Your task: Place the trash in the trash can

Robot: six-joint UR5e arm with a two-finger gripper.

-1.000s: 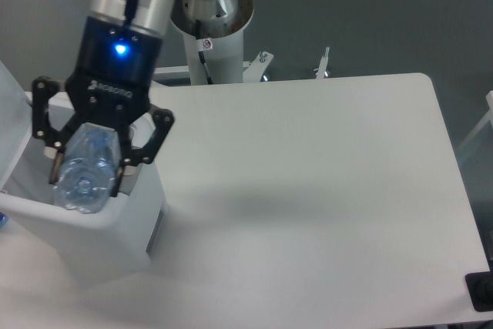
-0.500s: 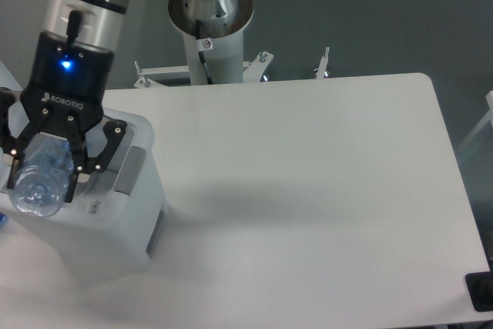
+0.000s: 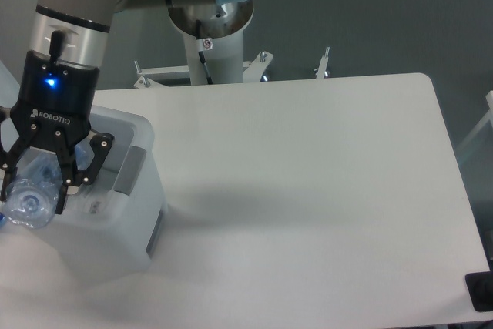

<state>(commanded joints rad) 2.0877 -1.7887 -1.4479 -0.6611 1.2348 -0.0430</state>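
My gripper [image 3: 32,189] is shut on the crushed clear plastic bottle [image 3: 29,198], holding it over the open top of the white trash can [image 3: 135,221] at the table's left edge. The bottle hangs at the can's left side, its round end facing the camera. The can's grey panel [image 3: 129,171] shows on its right inner side. The white wrapper is not in view. The can's lid is partly visible.
The white table [image 3: 308,190] stretches to the right of the can. The arm's base column [image 3: 212,36] stands behind the table's back edge. A small blue bit [image 3: 2,219] shows at the far left edge. A dark object [image 3: 481,290] sits at the lower right corner.
My gripper has moved left and a little down with the bottle, from over the can's middle to over its left side.
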